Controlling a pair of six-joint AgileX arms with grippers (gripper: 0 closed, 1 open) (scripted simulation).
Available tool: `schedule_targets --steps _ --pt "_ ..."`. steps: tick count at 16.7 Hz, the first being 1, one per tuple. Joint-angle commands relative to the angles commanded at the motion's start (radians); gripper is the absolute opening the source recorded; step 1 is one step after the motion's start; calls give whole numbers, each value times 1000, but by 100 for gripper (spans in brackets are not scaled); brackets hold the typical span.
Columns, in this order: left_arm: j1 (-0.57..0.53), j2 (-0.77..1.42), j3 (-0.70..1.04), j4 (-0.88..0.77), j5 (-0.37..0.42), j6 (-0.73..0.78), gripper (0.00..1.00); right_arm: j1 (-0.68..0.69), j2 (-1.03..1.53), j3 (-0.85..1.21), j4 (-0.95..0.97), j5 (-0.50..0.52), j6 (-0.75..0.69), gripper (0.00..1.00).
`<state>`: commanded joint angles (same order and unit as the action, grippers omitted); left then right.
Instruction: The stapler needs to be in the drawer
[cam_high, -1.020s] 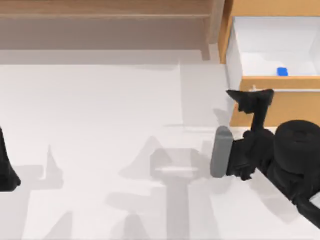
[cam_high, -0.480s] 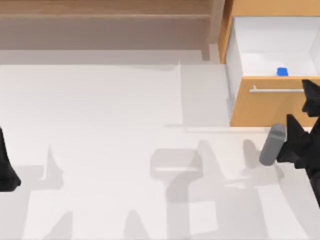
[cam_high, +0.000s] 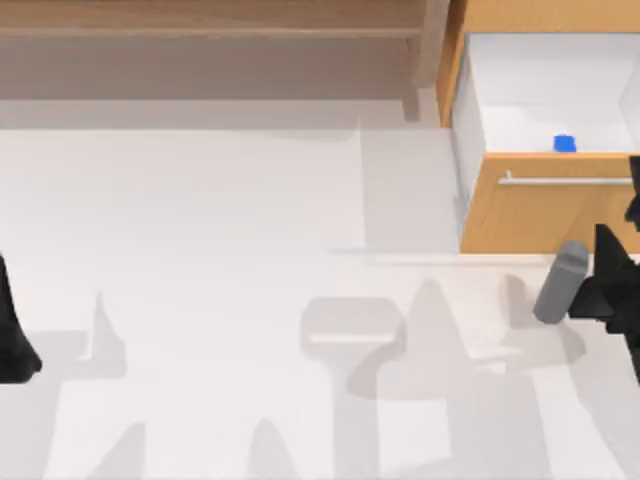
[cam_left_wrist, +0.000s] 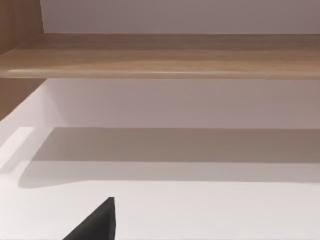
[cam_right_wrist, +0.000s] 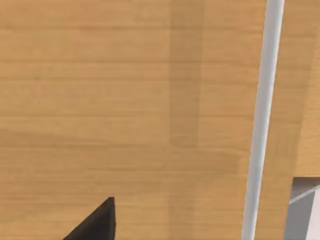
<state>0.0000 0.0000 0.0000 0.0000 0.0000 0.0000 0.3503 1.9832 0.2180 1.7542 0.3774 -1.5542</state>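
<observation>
The right hand (cam_high: 618, 262) sits at the right edge of the tabletop (cam_high: 220, 220) in the top view, just in front of the drawer (cam_high: 540, 215), with a grey cylindrical part of the wrist pointing towards the middle of the tabletop; whether its fingers are spread or pressed together cannot be told, and nothing appears to be held between them. Its wrist camera looks straight at the orange-brown drawer front and the silver bar handle (cam_right_wrist: 262, 120) at close range, apart from them as far as can be seen. The stapler (cam_high: 565, 144) already lies inside the open drawer on the white floor, close behind the front panel. Judging by its look, it is a small, rigid, fairly light item with a smooth rounded top that could slip, so a grip across its long flat sides would suit best. The left hand (cam_high: 12, 340) stays parked at the left edge of the tabletop, facing the long shelf unit (cam_left_wrist: 165, 55).
</observation>
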Motion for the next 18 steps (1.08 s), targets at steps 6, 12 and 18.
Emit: schedule_targets --steps 6,12,18 --pt "0 0 0 0 0 0 100 -37 9 80 -65 -32 -1 100" --pt "0 0 0 0 0 0 100 -42 11 91 -74 -37 -1 92" --pt "0 0 0 0 0 0 100 -42 11 91 -74 -37 -1 47"
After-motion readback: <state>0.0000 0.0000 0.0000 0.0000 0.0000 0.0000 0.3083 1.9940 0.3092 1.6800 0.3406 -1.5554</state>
